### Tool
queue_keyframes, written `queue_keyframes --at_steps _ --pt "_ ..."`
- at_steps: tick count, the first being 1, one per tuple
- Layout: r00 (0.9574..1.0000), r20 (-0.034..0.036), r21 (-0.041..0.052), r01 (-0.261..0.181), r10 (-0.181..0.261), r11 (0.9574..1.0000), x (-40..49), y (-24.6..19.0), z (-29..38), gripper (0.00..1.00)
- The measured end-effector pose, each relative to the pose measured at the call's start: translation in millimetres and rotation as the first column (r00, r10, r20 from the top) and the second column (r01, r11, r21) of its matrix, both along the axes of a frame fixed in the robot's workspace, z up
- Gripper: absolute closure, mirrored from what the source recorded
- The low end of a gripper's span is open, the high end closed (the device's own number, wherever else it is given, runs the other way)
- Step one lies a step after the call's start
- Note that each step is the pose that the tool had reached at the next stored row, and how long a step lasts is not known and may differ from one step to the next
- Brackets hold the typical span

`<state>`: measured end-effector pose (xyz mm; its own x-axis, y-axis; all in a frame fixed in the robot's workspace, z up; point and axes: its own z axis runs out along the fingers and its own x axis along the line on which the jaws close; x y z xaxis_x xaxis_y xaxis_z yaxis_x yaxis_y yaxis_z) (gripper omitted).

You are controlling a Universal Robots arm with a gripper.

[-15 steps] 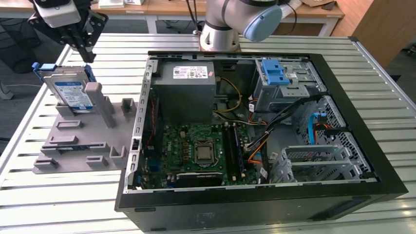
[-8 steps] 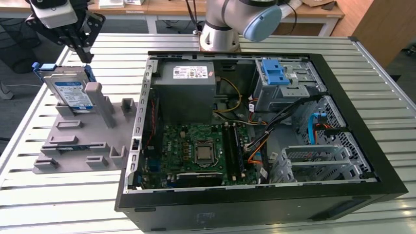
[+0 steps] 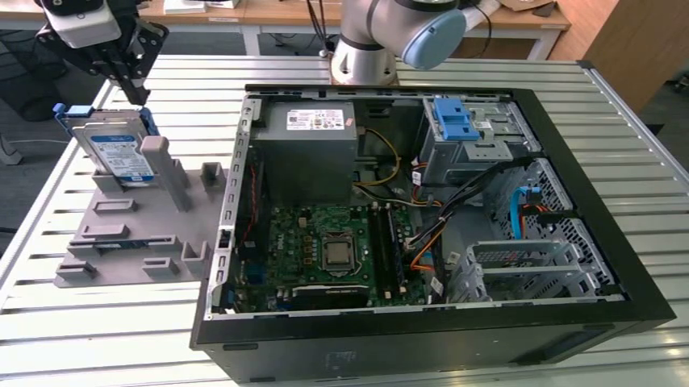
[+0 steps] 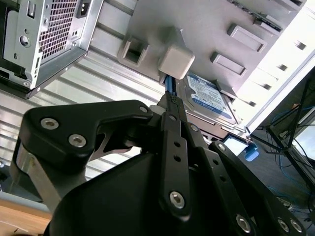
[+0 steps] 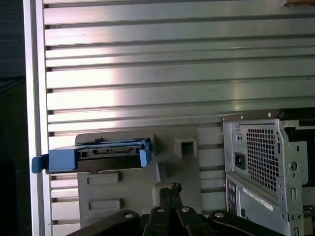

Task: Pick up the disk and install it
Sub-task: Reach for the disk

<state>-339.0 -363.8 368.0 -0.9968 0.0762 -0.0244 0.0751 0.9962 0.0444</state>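
A slatted metal table is being shown in the exterior view, with an open computer case being borne on it, its side panel off. Inside the case, a green circuit board, a grey metal box with a white sticker, and a blue latch piece are being exposed.

On the exterior view's left of the case, the disk is being held upright on its edge in a grey plastic holder resting on the table. Its white-and-blue label is being turned toward the camera, and its blue frame is being shown around the edges. The disk is also being seen in the second wrist view, and edge-on in the first wrist view.

The gripper is being hung just above the disk's top edge, near it but apart from it. Its jaws are being pressed together, with nothing being pinched between them. In both wrist views the gripper is being seen just beside the disk.
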Motion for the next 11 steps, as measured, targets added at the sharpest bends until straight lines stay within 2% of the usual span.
queue_keyframes --at_steps 11 --pt "1.0 -0.0006 0.0 0.0 0.0 1.0 -10.6 3.5 -2.3 0.89"
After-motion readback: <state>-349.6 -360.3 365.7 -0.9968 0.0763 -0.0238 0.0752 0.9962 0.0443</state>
